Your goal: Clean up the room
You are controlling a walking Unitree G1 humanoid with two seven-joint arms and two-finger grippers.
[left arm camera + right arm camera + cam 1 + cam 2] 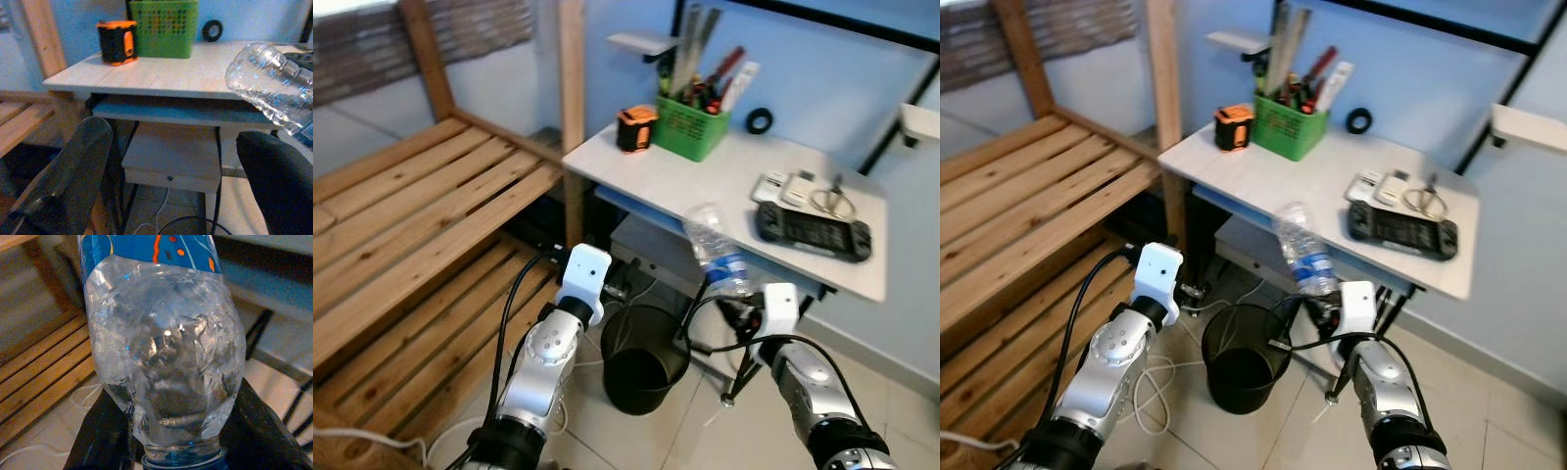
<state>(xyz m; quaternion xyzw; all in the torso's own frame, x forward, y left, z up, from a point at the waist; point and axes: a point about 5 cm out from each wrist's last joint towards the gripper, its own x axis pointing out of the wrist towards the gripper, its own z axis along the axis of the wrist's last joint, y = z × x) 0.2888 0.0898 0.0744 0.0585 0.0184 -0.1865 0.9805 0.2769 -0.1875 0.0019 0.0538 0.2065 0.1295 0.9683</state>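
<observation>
1. Left eye view: right gripper (736, 305) closed on a clear plastic bottle (716, 250) with a blue label, held tilted, cap end down at the fingers, in front of the white desk (656, 176) and just beside the black bin (641, 357) on the tiled floor. Left gripper (597, 257) raised near the desk's front corner, close to the wooden bed frame (411, 215). On the desk: orange tape measure (635, 128), green basket (691, 125) of tools, black tape roll (760, 120), black game console (814, 233).
2. Right eye view: same scene; bottle above and just to the side of the bin's rim.
3. Left wrist view: 2 black fingers (73, 176) spread wide apart, nothing between them; desk edge, tape measure and basket ahead, bottle at one side.
4. Right wrist view: bottle clamped between both fingers (102, 435) near its blue cap, crumpled body rising away from the camera.
</observation>
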